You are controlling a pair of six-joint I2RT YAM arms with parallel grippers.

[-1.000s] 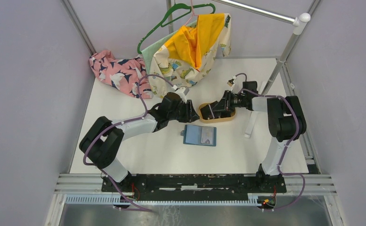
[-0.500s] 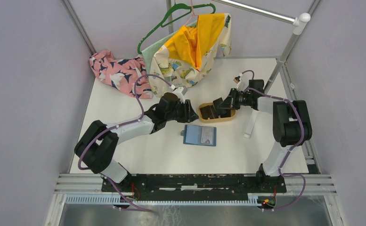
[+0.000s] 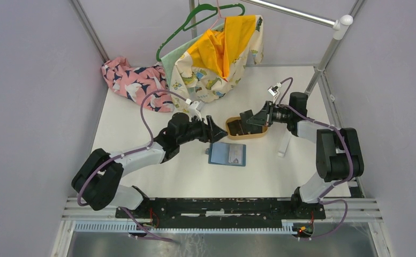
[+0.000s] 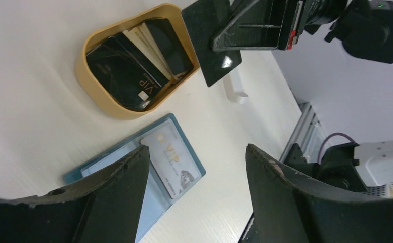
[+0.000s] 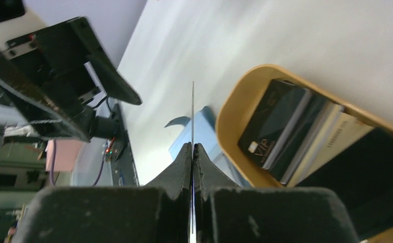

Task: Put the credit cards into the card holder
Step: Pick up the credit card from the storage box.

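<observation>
- Right claw [image 3: 256,116] has lifted out of the tray [image 3: 247,137] since a second ago. It now hangs just above the tray's right end, toward the right edge of the worktop [image 3: 168,182].
- Its jaws are pinched tight on a dark card [image 4: 212,43]. The right wrist view shows that card edge-on, as a thin line between the fingertips.
- Left claw [image 3: 212,131] has risen a little. Jaws spread wide, nothing in them, hovering just off the wallet's [image 3: 227,154] far-left corner.
- Wallet lies open and flat around mid-worktop, just nearer than the tray and not touching it. One pale card [image 4: 171,162] already sits in it.
- Several other cards [image 4: 128,71], dark and pale, are stacked leaning in the tray.
- Judgement: the pick is done and one card is out. Next is to carry it over to the wallet and slide it into a pocket. The left claw looks placed to steady the wallet. Most cards are left, so it's early in the task.
- Worktop is white and matte. A pink cloth [image 3: 130,80] is heaped at the far-left corner.
- A printed garment [image 3: 216,53] on a green hanger [image 3: 195,21] hangs over the far edge.
- Plain grey walls [image 3: 34,107] stand on both sides.
</observation>
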